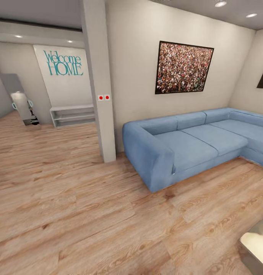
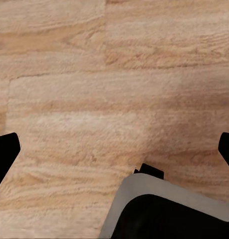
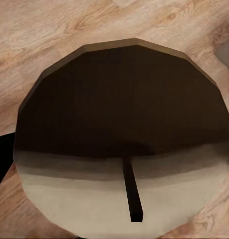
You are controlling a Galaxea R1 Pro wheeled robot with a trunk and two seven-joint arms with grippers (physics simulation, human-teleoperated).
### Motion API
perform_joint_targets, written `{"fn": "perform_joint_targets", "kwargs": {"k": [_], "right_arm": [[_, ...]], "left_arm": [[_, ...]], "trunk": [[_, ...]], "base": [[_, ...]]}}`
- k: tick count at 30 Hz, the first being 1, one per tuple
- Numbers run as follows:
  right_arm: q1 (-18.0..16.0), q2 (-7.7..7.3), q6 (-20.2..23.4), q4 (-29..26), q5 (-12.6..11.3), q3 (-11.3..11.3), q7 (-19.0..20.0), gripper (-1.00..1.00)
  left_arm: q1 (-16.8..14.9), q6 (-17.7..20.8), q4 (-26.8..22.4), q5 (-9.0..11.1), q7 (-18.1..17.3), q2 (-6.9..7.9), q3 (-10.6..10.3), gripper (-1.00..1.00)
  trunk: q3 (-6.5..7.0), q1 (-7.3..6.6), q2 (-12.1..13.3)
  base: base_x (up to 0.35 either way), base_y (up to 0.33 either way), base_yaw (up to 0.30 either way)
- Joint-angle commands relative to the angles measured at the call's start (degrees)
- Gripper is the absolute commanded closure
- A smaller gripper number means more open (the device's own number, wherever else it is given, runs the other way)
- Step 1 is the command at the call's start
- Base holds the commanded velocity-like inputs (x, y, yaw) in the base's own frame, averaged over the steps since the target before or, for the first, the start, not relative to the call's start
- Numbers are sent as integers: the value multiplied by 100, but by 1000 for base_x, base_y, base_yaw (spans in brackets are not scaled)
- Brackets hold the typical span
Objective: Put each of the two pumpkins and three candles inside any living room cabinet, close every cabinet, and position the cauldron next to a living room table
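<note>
Wood floor (image 1: 70, 198) spans room w/ blue sofa (image 1: 192, 145) by wall. Grey table (image 1: 257, 244) corner at lower right. Candle (image 3: 124, 134) hangs at right gripper, grip unclear. Left gripper (image 2: 114, 154) fingers spread, empty.

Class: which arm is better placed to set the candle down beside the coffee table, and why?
Right. Its wrist camera looks straight onto the candle close below, and the coffee table corner lies on the robot's right. The left gripper hangs open over wooden floor.
</note>
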Motion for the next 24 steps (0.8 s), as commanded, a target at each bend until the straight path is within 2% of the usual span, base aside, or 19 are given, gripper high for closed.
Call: {"fn": "perform_joint_targets", "kwargs": {"k": [1,6,14,19,24], "right_arm": [[-4,1,-20,4,-53,24,-26,100],[-4,1,-20,4,-56,24,-21,100],[-4,1,-17,4,-57,15,-20,100],[-4,4,-12,4,-57,21,-20,100],[-4,9,-12,4,-57,24,-20,100]], "left_arm": [[-5,53,-6,3,56,6,-50,-100],[-5,282,56,-5,51,-3,-49,-100],[-5,310,63,-9,51,-27,-57,-100],[-5,319,62,-13,51,-41,-62,-100],[-5,325,59,-15,51,-46,-65,-100]], "trunk": [[-6,-2,-4],[-6,-2,-4],[-6,-2,-4],[-9,-2,-4],[-24,-2,-4]], "base": [[-234,0,-190],[-303,0,-240],[-334,-15,-266],[-313,-139,-267],[-109,-79,-264]]}}
